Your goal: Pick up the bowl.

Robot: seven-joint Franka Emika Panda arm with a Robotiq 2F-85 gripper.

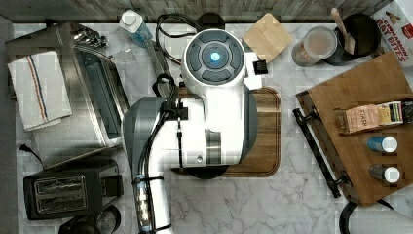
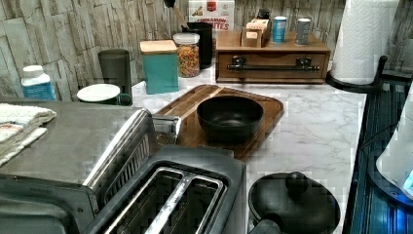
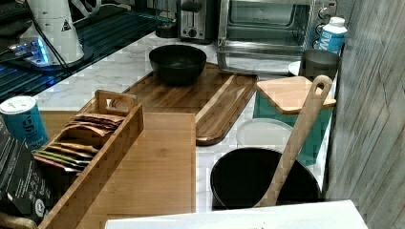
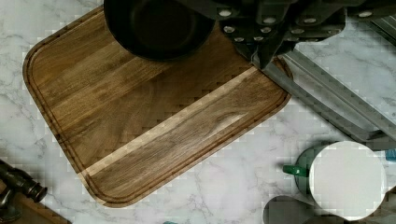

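A marble kitchen counter (image 2: pixel 316 122) crowded with appliances is my workspace. In the wrist view the gripper (image 4: pixel 261 35) hangs above the board (image 4: pixel 154 112); it is practically closed. The bowl (image 4: pixel 156 28) lies just beside it, off toward the board's near end rather than directly underneath, so I judge a short sideways shift comes before the descent. The bowl is round, so any approach angle serves. The oven (image 3: pixel 267 28) flanks the board; the board's other end is bare.

Bowl (image 4: pixel 156 28) cropped, perhaps a third
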